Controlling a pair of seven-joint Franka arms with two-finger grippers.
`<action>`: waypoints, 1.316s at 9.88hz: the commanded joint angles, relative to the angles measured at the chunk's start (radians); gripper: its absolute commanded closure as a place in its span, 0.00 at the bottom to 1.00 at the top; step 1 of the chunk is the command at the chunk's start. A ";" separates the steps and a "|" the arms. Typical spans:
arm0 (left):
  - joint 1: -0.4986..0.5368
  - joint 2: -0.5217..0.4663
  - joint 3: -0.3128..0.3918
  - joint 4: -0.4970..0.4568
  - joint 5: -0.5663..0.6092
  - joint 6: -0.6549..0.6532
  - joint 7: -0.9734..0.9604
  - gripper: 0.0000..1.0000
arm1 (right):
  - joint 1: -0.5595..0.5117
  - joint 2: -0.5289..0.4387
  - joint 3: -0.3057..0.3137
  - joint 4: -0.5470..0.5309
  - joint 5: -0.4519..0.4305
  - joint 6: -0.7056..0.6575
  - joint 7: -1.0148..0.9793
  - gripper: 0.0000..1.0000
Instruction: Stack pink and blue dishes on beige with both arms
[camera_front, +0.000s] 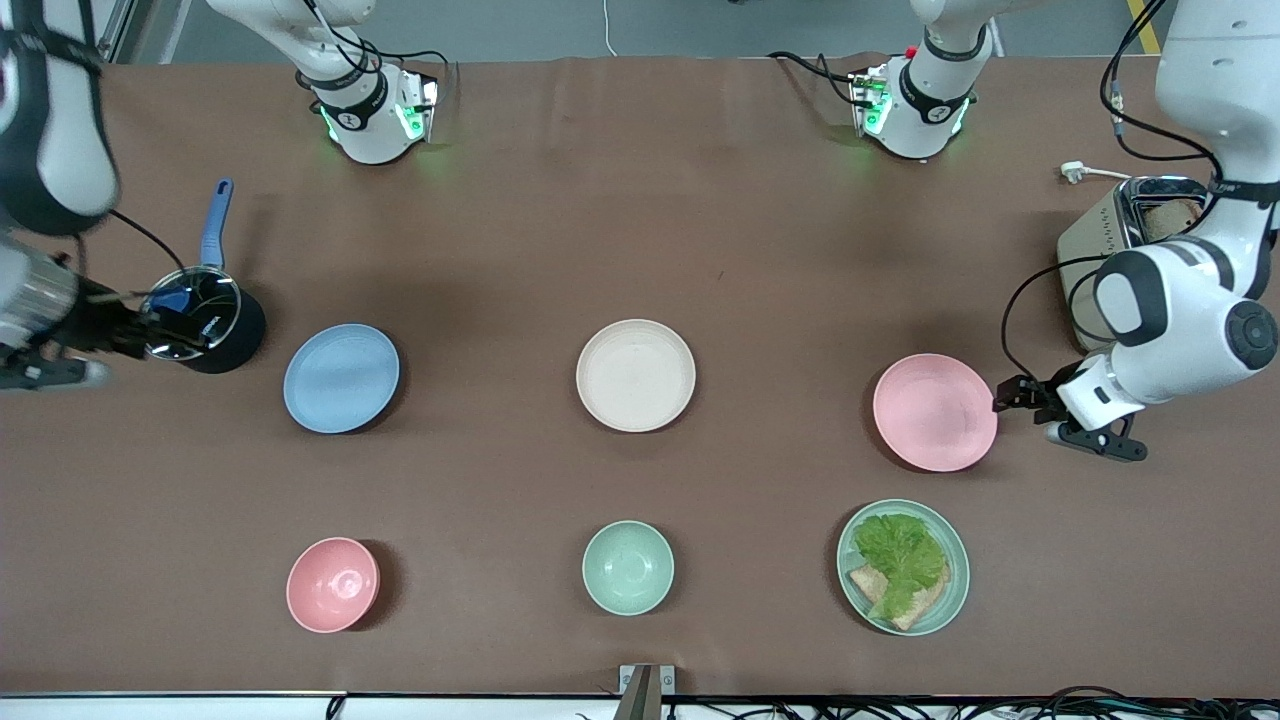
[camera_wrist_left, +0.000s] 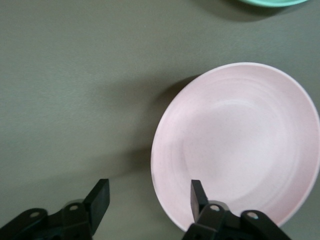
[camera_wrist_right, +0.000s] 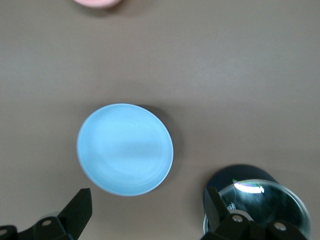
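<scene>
Brown table (camera_front: 500, 250) holds the beige plate (camera_front: 636, 375) in the middle, between the blue plate (camera_front: 341, 378) and pink plate (camera_front: 935, 411). Left gripper (camera_wrist_left: 147, 197) hangs with fingers spread at the pink plate's edge. Right gripper (camera_wrist_right: 147, 205) hangs spread over a black pot (camera_front: 205, 325) beside the blue plate.

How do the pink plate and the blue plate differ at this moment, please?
The pink plate lies toward the left arm's end of the table, the blue plate toward the right arm's end. The open left gripper straddles the pink plate's rim; the open right gripper hangs above the black pot beside the blue plate. Both are wide, shallow, empty, equal-sized.
</scene>
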 joint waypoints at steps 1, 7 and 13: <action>0.005 0.075 -0.017 -0.004 -0.017 0.054 0.022 0.52 | -0.037 0.109 0.000 -0.041 0.104 0.094 -0.192 0.00; 0.001 -0.028 -0.158 0.026 -0.030 -0.145 -0.138 1.00 | -0.031 0.330 -0.031 -0.089 0.454 0.299 -0.610 0.03; -0.215 -0.015 -0.411 0.100 0.034 -0.179 -0.876 1.00 | -0.027 0.347 -0.033 -0.112 0.508 0.257 -0.601 0.95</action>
